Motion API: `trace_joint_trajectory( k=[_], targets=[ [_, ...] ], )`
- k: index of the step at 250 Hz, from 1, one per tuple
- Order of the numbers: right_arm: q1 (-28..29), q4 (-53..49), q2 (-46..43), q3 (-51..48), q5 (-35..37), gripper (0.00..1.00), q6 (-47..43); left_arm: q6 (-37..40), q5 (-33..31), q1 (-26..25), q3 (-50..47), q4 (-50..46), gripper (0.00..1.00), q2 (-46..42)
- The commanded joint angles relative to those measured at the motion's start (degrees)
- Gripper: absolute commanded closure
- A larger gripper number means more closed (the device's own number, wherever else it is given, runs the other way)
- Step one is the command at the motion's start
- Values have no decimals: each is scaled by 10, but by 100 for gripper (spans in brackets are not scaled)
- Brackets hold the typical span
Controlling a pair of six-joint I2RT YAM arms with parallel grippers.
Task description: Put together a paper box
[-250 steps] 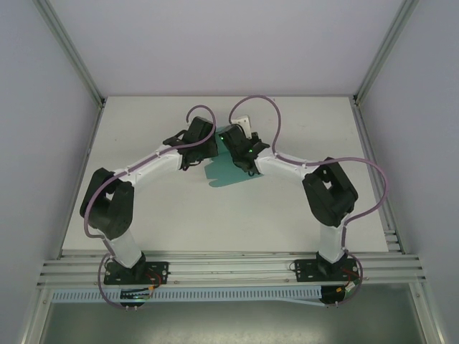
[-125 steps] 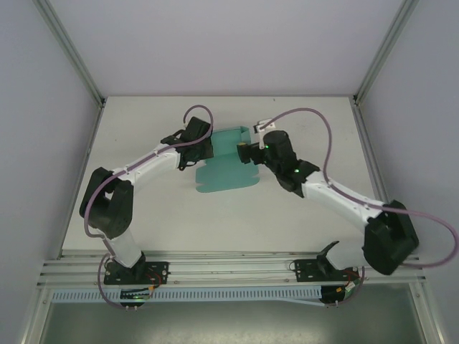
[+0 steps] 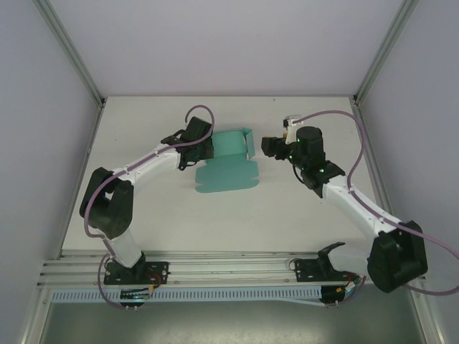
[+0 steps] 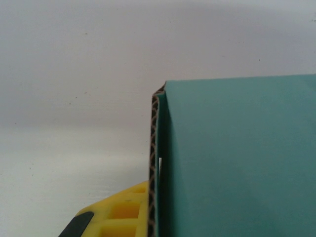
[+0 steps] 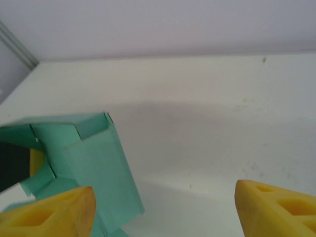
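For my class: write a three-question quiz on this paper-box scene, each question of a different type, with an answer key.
1. True or false: the right hand is clamped on the paper box.
2. Which hand grips the box's edge? A) left hand B) right hand C) neither
3. Fill in: the right hand's jaws stand ___.
Key: 1 false; 2 A; 3 open.
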Motion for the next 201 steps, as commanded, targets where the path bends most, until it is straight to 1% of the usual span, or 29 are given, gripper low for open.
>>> trace_joint_trajectory(
  k=[1,32,45,92,150,181,201],
  targets=[
    [-7,-24,63,36,-93,24,-27,14,15,2,6,15,100,-5],
    [-14,-32,131,82,-144,23,-68,20,16,2,7,16,100,-6],
    [-14,-38,154,102,-176,23,-80,20,16,2,7,16,100,-6],
    [-12,-44,197,142,-226,24,-80,23,22,2,11,18,100,1],
    [9,-64,229,168,-223,32,-80,22,21,2,13,17,100,2],
    [30,-87,248,186,-190,32,-87,21,17,2,14,14,100,1],
    [38,-85,255,190,-165,32,-80,19,17,2,14,13,100,0]
  ],
)
